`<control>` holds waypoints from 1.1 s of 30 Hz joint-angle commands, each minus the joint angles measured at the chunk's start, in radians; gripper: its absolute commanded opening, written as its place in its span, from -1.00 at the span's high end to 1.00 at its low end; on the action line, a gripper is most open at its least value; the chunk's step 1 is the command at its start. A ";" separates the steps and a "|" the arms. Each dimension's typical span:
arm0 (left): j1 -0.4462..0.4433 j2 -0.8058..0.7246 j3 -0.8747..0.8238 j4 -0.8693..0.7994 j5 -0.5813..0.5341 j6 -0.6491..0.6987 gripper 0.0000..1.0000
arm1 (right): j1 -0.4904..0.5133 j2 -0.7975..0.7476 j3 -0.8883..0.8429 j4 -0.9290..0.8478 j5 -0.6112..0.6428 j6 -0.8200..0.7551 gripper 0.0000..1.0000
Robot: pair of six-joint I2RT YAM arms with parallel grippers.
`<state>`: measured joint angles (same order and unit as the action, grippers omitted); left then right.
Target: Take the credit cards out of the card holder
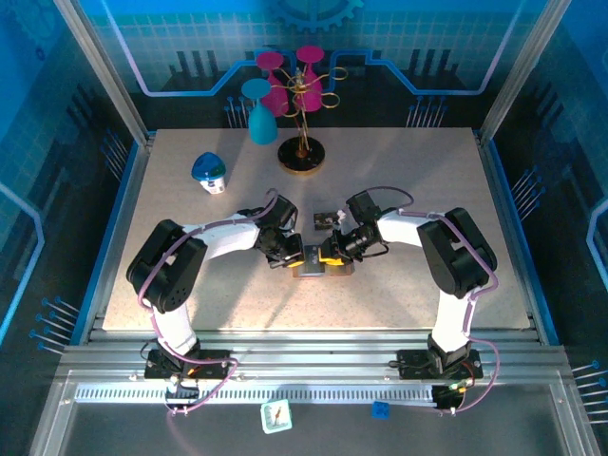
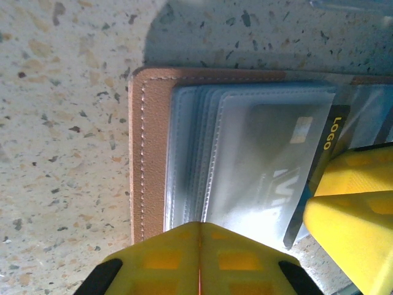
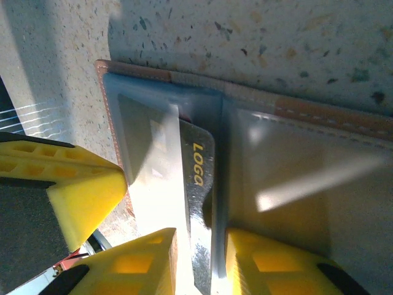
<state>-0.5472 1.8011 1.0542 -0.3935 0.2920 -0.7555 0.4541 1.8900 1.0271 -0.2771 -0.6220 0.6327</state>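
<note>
Closed tight, the left gripper (image 2: 199,236) bears down on the card holder (image 2: 150,153) just ahead of it, likely pinning it flat. In the right wrist view, the right gripper (image 3: 202,243) straddles a dark credit card (image 3: 198,166) marked LOGO, half out of its sleeve, probably to draw it free. From above, both meet mid-table.

top external: high, behind the arms, looking down at whole speckled beige table (image 1: 408,285)
wrists: close, facing down
shared: salmon-brown leather card holder (image 2: 150,153)

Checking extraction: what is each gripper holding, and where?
Right gripper straddles the dark LOGO card's protruding end; actual grip cannot be told. Left gripper, shut, rests on the card holder's sleeve edge.
</note>
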 commanded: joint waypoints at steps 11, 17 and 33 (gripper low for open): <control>-0.010 0.028 0.038 -0.033 0.020 0.036 0.85 | -0.014 0.019 -0.010 -0.001 -0.025 0.010 0.47; -0.008 0.043 0.035 -0.032 0.023 0.039 0.85 | -0.014 0.024 -0.007 0.003 -0.032 0.010 0.47; -0.012 0.061 0.030 -0.048 0.016 0.045 0.87 | -0.022 -0.021 -0.022 0.010 -0.027 0.019 0.57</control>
<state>-0.5495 1.8328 1.0805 -0.3920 0.3222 -0.7296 0.4461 1.8961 1.0237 -0.2680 -0.6369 0.6403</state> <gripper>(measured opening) 0.067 0.222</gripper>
